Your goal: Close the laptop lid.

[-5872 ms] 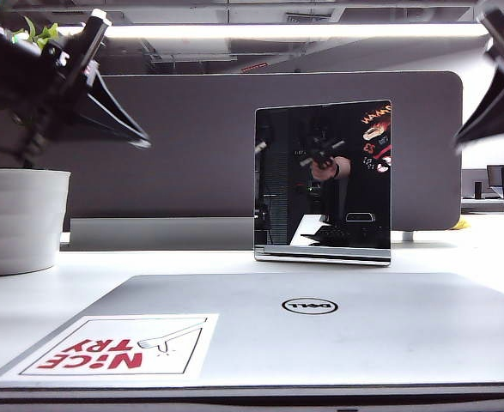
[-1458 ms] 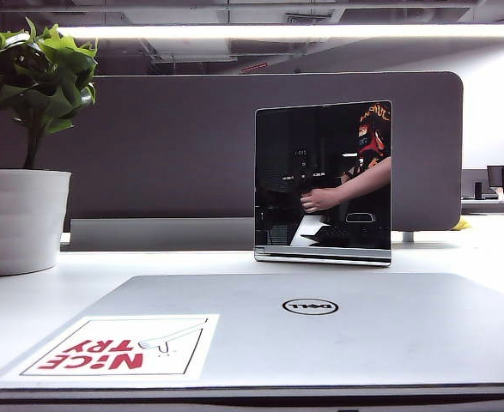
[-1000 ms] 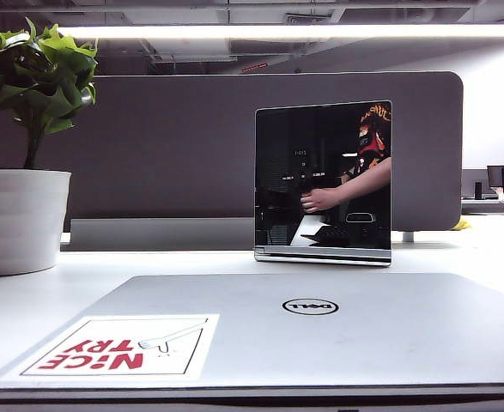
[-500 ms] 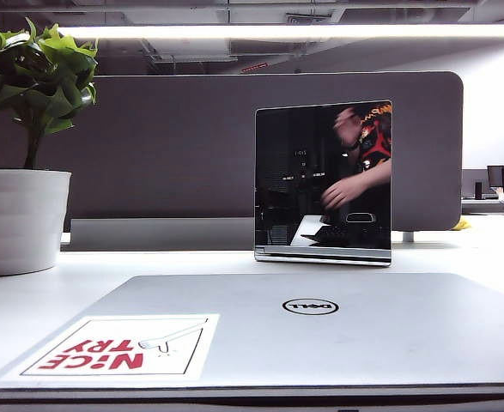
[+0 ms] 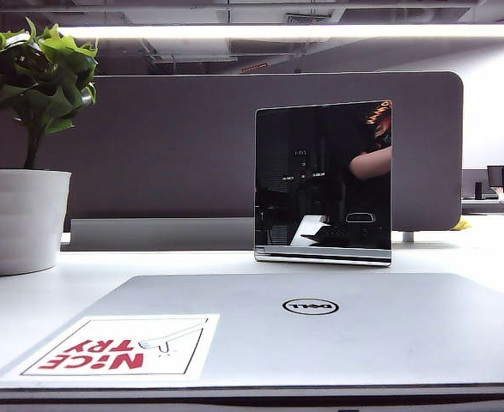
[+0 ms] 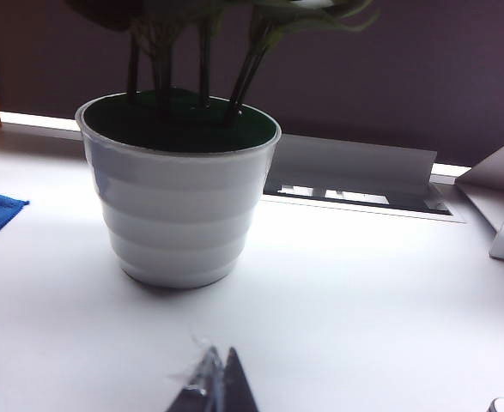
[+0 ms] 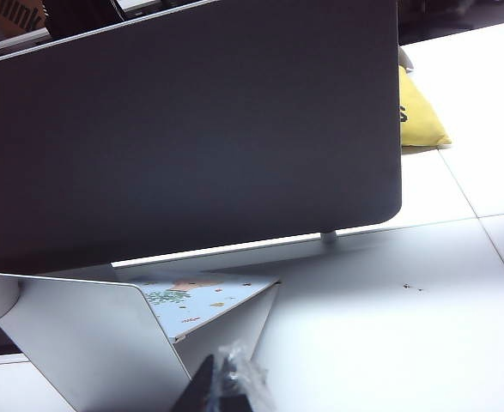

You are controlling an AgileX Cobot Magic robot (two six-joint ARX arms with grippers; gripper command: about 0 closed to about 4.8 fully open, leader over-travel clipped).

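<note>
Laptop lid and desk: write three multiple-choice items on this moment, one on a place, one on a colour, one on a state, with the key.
1. Where does the potted plant stand in the exterior view?
A. Far left of the desk
B. On the laptop lid
C. Right of the black panel

2. What colour are the sticker's letters?
A. Blue
B. Red
C. Green

3. How is the laptop lid?
A. Upright, screen showing
B. Half raised
C. Lying flat, shut

Key: 1 A, the white pot sits at the left edge, apart from the lid. 2 B, the "NiCE TRY" lettering is red on white. 3 C, the lid's silver outside with the logo faces up and lies level on the base.

Neither arm appears in the exterior view; the left gripper faces the pot, the right gripper faces the grey divider, both with fingers together.
</note>
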